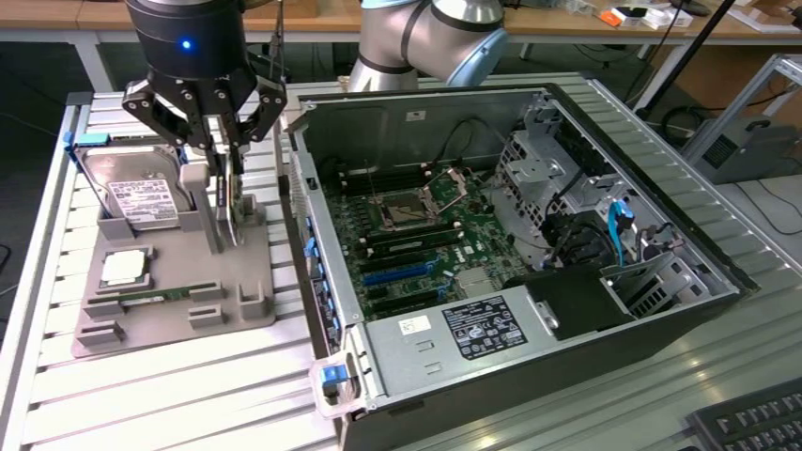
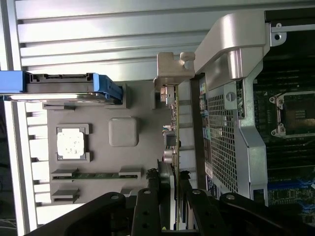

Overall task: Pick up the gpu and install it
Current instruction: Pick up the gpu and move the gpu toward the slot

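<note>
Claw [image 1: 222, 148] hangs astride the gpu [image 1: 225, 202], jaws narrow on either side of its top edge; we make out no gap, so clamped. We see it standing on edge in a slot of the grey tray [image 1: 163, 319] on the worktop [image 1: 150, 395]. At its ten o'clock stands the hard drive [image 1: 141, 197]; at three o'clock, the open computer case [image 1: 414, 113].

Black linkage-finger pincer [image 1: 223, 141], bolted pivots; above it glossy black cylinder [image 1: 188, 38], blue light; behind, silver joint [image 1: 426, 38], pale-blue cap.
</note>
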{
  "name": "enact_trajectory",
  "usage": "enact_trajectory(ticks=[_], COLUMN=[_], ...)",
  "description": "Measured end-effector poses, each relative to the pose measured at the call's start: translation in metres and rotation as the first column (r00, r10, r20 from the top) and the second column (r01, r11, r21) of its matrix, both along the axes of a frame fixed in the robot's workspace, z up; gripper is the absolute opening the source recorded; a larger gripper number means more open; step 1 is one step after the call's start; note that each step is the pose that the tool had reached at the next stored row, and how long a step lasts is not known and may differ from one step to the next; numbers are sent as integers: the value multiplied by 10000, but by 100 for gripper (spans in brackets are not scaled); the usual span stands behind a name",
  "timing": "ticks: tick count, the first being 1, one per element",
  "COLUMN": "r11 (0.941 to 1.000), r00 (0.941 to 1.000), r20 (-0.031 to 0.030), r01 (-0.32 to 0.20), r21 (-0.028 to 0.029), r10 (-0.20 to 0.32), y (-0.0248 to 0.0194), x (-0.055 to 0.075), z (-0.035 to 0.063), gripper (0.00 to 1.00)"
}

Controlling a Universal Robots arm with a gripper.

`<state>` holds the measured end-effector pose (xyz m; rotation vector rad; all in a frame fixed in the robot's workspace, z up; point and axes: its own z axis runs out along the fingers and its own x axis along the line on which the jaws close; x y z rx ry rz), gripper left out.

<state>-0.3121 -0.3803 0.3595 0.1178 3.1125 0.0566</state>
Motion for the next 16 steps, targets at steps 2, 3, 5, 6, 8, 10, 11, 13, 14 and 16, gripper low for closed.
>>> enact_trajectory(ticks=[2, 3, 5, 6, 8, 10, 11, 13, 14, 16], r11=[10000, 10000, 10000, 10000, 10000, 10000, 10000, 10000, 10000, 10000], r00=[10000, 10000, 10000, 10000, 10000, 10000, 10000, 10000, 10000, 10000], r20=[0, 0, 0, 1, 0, 0, 0, -1, -1, 0], r01=[0, 0, 0, 0, 0, 0, 0, 0, 0, 0], r21=[0, 0, 0, 0, 0, 0, 0, -1, -1, 0], r10=[0, 0, 0, 0, 0, 0, 0, 0, 0, 0], y=[0, 0, 0, 0, 0, 0, 0, 0, 0, 0], x=[0, 0, 0, 0, 0, 0, 0, 0, 0, 0], z=[5, 7, 11, 13, 17, 23, 25, 33, 37, 47], gripper=[27, 27, 27, 27, 27, 27, 27, 27, 27, 27])
